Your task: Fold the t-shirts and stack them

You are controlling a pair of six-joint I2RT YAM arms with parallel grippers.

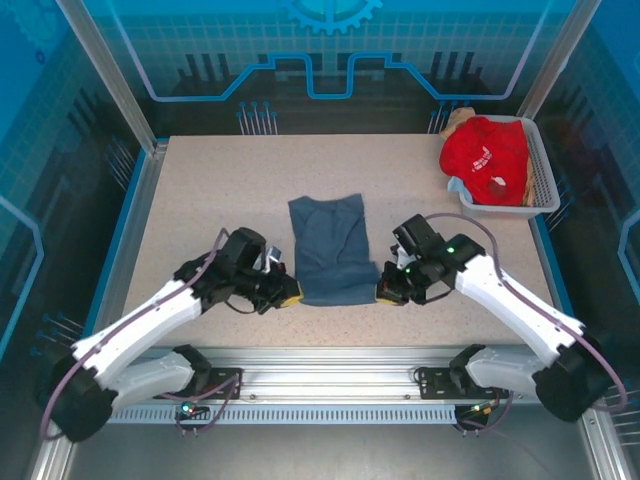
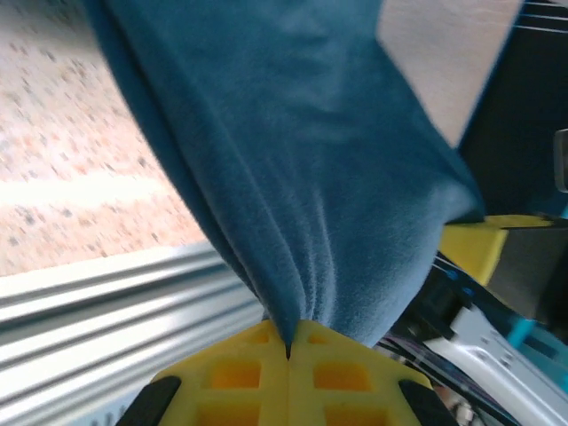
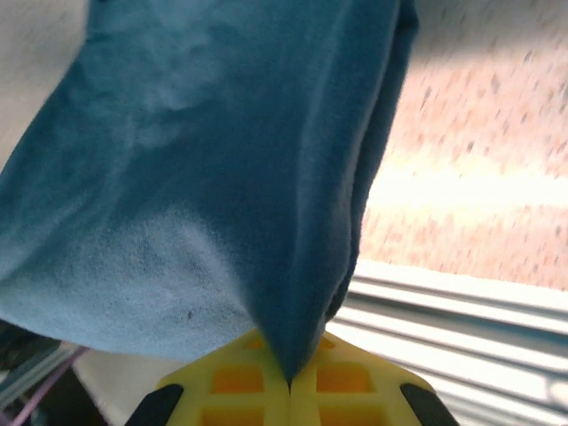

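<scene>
Here the slate-blue shirt (image 1: 330, 250) lay folded narrow in the middle of the table (image 1: 200, 200), its near hem towards our arms. We held it with the left gripper (image 1: 288, 293) and the right gripper (image 1: 385, 292), each clamped on a near corner, cloth bunched between closed fingers. To fold cleanly, we judged both corners should travel away together, level and taut, landing square on the far edge. The red shirt (image 1: 485, 155) sat in the basket (image 1: 545, 180), far right

Soft, matt, finely napped cloth on the slate-blue t-shirt (image 2: 302, 160); smooth yellow plastic fingers (image 2: 235, 382); speckled matt tabletop (image 2: 71, 133) beside them
</scene>
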